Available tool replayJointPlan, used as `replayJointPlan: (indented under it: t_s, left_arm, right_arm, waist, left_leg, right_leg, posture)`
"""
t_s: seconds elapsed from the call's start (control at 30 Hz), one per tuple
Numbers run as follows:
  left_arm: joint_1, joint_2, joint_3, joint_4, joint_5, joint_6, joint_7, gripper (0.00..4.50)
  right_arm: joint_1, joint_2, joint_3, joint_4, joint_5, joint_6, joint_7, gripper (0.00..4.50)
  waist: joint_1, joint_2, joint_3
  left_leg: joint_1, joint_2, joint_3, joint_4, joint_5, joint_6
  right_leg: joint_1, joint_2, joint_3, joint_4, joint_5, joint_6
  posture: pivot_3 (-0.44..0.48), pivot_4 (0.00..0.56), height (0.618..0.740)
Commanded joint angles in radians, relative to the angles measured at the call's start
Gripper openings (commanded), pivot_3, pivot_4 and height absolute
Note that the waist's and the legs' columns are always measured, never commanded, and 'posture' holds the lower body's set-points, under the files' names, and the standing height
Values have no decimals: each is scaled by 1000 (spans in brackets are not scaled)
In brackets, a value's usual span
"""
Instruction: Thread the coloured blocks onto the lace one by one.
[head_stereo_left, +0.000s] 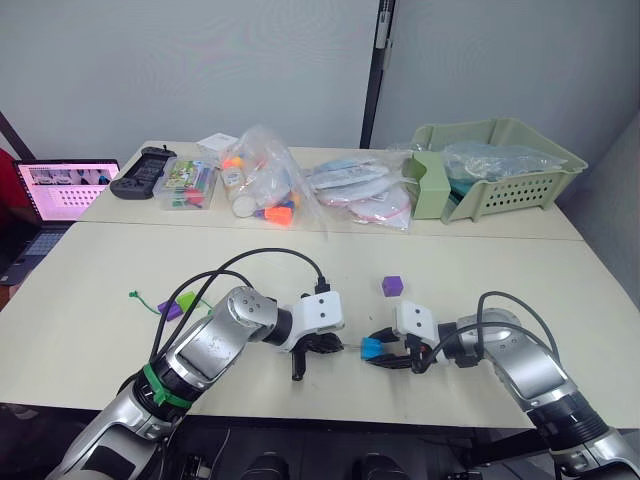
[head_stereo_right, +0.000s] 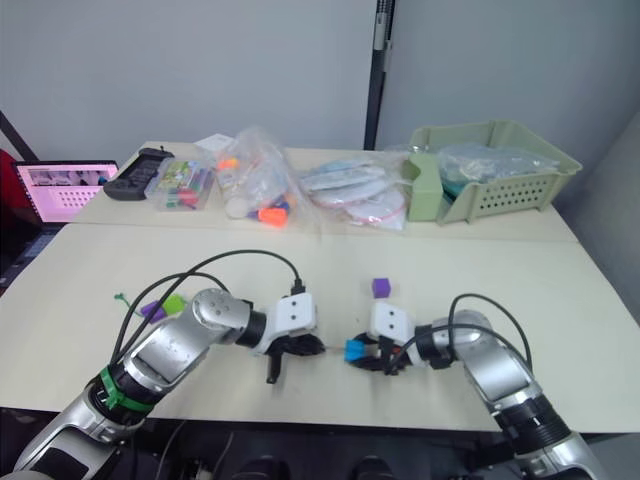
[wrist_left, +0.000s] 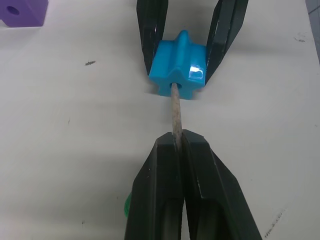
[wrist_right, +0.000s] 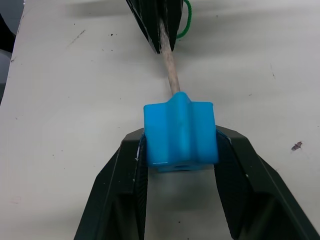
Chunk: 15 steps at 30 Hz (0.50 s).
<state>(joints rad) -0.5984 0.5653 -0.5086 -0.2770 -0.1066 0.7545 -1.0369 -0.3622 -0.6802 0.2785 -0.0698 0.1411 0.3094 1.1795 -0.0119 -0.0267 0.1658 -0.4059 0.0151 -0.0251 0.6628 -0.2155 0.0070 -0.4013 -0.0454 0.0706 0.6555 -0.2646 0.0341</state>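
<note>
The lace's (wrist_left: 175, 112) stiff pale tip is entering the hole of the blue block (wrist_left: 178, 65). In the left eye view this meeting sits near the front edge of the desk (head_stereo_left: 300, 260), the left hand (head_stereo_left: 318, 346) and right hand (head_stereo_left: 392, 356) facing each other so tip and hole line up. A purple block (head_stereo_left: 392, 285) lies just behind them; bare desk spreads to both sides.

In the left wrist view, the left fingers (wrist_left: 167, 200) are pressed together on the tip close behind its end, likely to keep it rigid.

In the right wrist view, the right fingers (wrist_right: 120, 190) clamp the block's sides, leaving its holed faces free. The green cord (wrist_right: 185, 22) loops away behind.
</note>
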Motion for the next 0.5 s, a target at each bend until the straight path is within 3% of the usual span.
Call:
replayJointPlan:
  t_s: [0.03,0.5]
  left_arm:
    - [-23,0,18,-65,-12,31,12,0]
    - [-60,-78,-15,-38,-35,58,26,0]
  right_arm:
    - [21,-18,38,13,-29,44,3,1351]
    - [9,-11,53,-42,-25,102,-15,1351]
  waist:
    - [0,0,0]
    - [0,0,0]
  left_leg:
    - [0,0,0,0,0,0]
    - [0,0,0,0,0,0]
  right_leg:
    - [0,0,0,0,0,0]
    - [0,0,0,0,0,0]
  posture:
    - [0,150,740]
    - [0,150,740]
